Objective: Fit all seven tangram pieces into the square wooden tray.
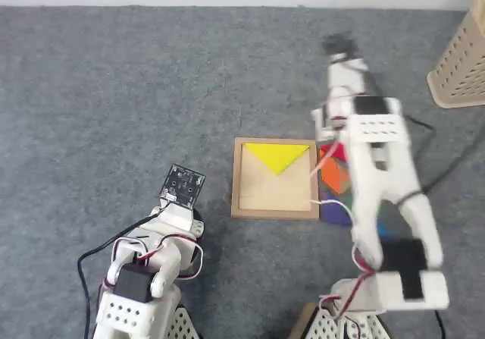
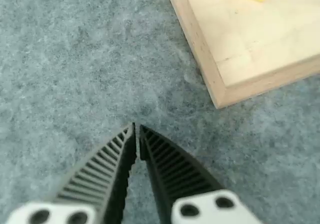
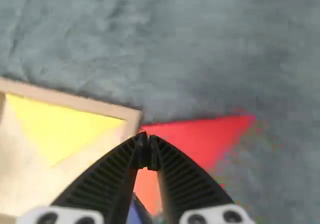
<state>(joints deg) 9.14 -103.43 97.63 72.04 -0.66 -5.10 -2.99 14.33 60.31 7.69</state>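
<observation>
The square wooden tray [image 1: 237, 180] lies mid-table with a yellow triangle [image 1: 277, 157] set along its far edge. The other pieces lie in a cluster just right of the tray: a red triangle [image 1: 330, 155], an orange piece [image 1: 335, 176] and a purple piece [image 1: 333, 210], partly hidden under the right arm [image 1: 379, 164]. My right gripper [image 3: 145, 140] is shut, its tips over the red triangle [image 3: 200, 136] beside the tray's corner [image 3: 127, 116]. My left gripper [image 2: 136, 130] is shut over bare carpet, a short way from a near corner of the tray [image 2: 220, 91].
A beige slatted basket [image 1: 462, 58] stands at the far right. The left arm [image 1: 163, 240] sits at the front left. Grey carpet covers the table, with open room left of and beyond the tray.
</observation>
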